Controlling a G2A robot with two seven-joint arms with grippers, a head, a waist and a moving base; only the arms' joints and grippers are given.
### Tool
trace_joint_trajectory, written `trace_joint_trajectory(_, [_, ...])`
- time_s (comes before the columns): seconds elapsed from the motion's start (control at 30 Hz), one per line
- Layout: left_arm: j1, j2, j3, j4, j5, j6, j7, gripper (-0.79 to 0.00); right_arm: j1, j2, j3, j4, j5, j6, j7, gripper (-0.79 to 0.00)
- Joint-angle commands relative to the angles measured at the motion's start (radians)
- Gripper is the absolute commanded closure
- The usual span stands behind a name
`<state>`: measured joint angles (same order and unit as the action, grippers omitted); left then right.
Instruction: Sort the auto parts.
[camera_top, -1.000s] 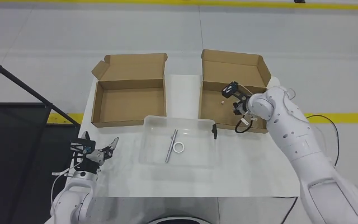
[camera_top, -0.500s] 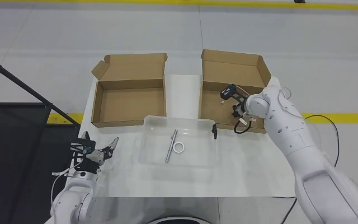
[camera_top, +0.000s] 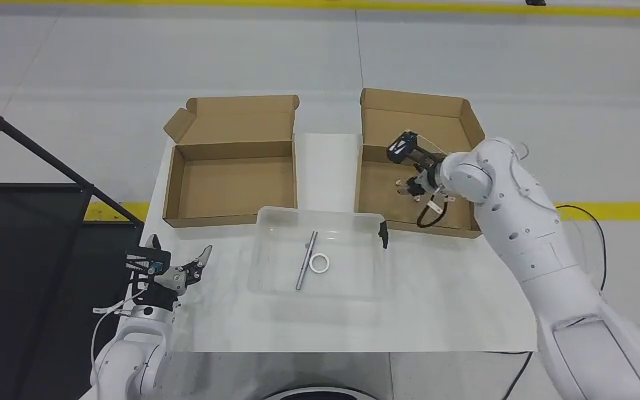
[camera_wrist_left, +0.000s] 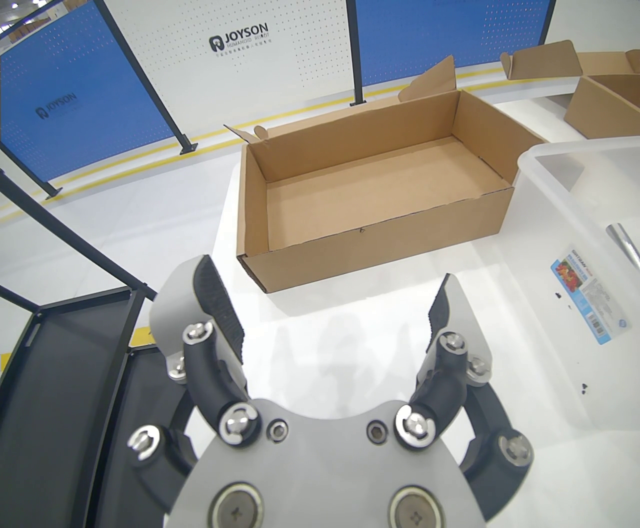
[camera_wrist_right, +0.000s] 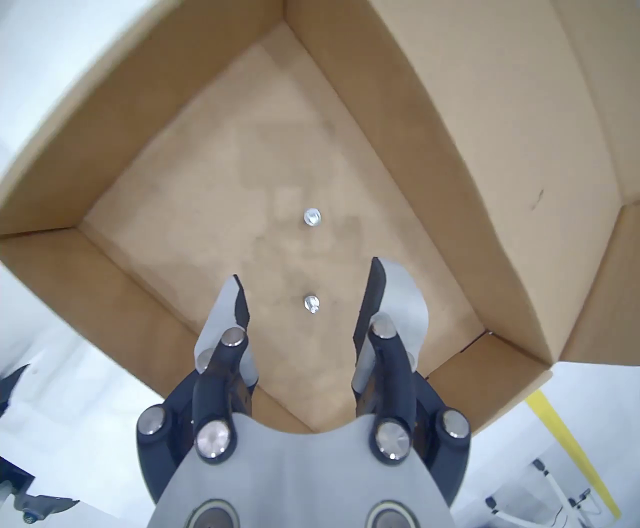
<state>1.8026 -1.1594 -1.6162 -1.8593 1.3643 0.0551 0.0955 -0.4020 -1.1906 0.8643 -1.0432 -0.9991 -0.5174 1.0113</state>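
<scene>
Looks partly done: two small bolts (camera_wrist_right: 311, 303) lying in the right box (camera_top: 380, 198) under the spread, empty right gripper (camera_wrist_right: 305, 270), left gripper (camera_wrist_left: 325, 270) spread too, and a rod (camera_top: 306, 260), a ring (camera_top: 319, 264), maybe a black clip (camera_top: 382, 235) yet to sort at the clear tub (camera_top: 320, 210).

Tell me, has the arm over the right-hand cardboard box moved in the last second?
Yes. In the top view the right gripper has slid toward the cardboard box's rear wall, away from the clear plastic bin.
</scene>
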Motion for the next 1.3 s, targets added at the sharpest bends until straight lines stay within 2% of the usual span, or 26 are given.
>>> trace_joint_trajectory(0.0, [0.0, 0.0, 0.0, 0.0, 0.0, 0.0, 0.0, -0.785, -0.038, 0.017, 0.032, -0.134, -0.002, -0.016, 0.021, -0.637])
trace_joint_trajectory(0.2, [0.0, 0.0, 0.0, 0.0, 0.0, 0.0, 0.0, -0.785, -0.169, 0.057, 0.102, -0.473, 0.039, -0.108, 0.068, -0.653])
trace_joint_trajectory(0.37, [0.0, 0.0, 0.0, 0.0, 0.0, 0.0, 0.0, -0.785, -0.23, 0.068, 0.083, -0.626, 0.092, -0.206, 0.086, -0.674])
trace_joint_trajectory(0.4, [0.0, 0.0, 0.0, 0.0, 0.0, 0.0, 0.0, -0.785, -0.235, 0.068, 0.072, -0.647, 0.108, -0.221, 0.07, -0.714])
trace_joint_trajectory(0.67, [0.0, 0.0, 0.0, 0.0, 0.0, 0.0, 0.0, -0.785, -0.234, 0.064, -0.029, -0.71, 0.137, -0.243, 0.049, -0.785])
trace_joint_trajectory(1.1, [0.0, 0.0, 0.0, 0.0, 0.0, 0.0, 0.0, -0.785, -0.227, 0.063, -0.043, -0.708, 0.133, -0.238, 0.054, -0.785])
trace_joint_trajectory(1.27, [0.0, 0.0, 0.0, 0.0, 0.0, 0.0, 0.0, -0.785, -0.216, 0.046, -0.12, -0.69, 0.102, -0.224, 0.051, -0.785])
